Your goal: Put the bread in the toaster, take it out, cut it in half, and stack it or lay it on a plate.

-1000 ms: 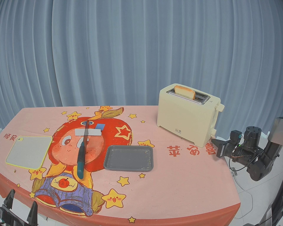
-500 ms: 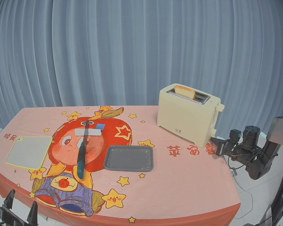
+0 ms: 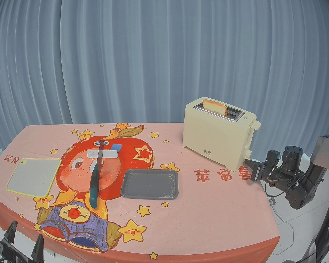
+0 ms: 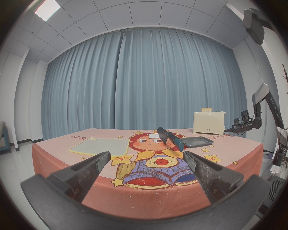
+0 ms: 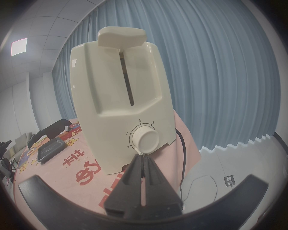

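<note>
A blue-grey pleated curtain (image 3: 137, 61) hung from ceiling to floor across the whole back of the room. Above it ran a ceiling (image 4: 144, 15) of white square tiles, with one lit panel light (image 4: 47, 9) set into it. A plain white wall (image 4: 27, 101) met the curtain at one side, above a pale glossy floor (image 4: 15, 170). The worktop (image 3: 212, 212) wore a pink cartoon-printed cloth. A small socket (image 5: 229, 180) sat on the floor.

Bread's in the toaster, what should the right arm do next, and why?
Probably lift the shut right gripper from below the dial onto the lever and press down: the lever sits atop its track, and the bread stands high.
</note>
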Robot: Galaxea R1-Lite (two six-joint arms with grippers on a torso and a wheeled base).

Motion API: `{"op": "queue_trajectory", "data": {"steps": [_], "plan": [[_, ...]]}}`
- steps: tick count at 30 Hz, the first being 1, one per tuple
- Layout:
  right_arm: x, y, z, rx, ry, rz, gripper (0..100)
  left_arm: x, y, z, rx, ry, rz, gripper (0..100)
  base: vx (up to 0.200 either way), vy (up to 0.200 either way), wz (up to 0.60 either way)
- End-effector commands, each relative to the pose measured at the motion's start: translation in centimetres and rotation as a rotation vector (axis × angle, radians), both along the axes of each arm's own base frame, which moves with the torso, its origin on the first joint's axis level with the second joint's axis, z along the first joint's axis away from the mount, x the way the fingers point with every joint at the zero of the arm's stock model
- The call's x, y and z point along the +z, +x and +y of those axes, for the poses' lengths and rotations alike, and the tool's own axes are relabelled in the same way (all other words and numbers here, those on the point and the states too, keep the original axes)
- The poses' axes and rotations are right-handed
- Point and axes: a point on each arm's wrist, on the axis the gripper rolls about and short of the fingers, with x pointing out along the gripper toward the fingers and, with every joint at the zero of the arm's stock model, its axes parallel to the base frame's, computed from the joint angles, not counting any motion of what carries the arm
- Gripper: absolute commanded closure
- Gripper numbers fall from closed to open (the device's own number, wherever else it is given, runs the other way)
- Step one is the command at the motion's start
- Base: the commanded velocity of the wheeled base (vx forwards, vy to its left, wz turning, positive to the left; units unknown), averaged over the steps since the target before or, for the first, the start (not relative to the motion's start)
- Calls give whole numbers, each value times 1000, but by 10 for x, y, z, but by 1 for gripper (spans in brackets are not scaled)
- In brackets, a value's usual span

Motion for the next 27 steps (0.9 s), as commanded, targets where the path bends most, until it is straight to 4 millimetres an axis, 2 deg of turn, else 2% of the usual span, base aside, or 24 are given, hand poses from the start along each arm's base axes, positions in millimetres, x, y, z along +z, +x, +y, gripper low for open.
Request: {"op": "queue_trajectory", "data": {"steps": [1, 27], "plan": [[3, 0, 0, -4, 0, -11, 100, -5, 0, 0, 1, 0, 3, 0, 0, 0, 0], [14, -6, 3, 10, 3, -39, 100, -5, 0, 0, 1, 1, 3, 0, 0, 0, 0]]}}
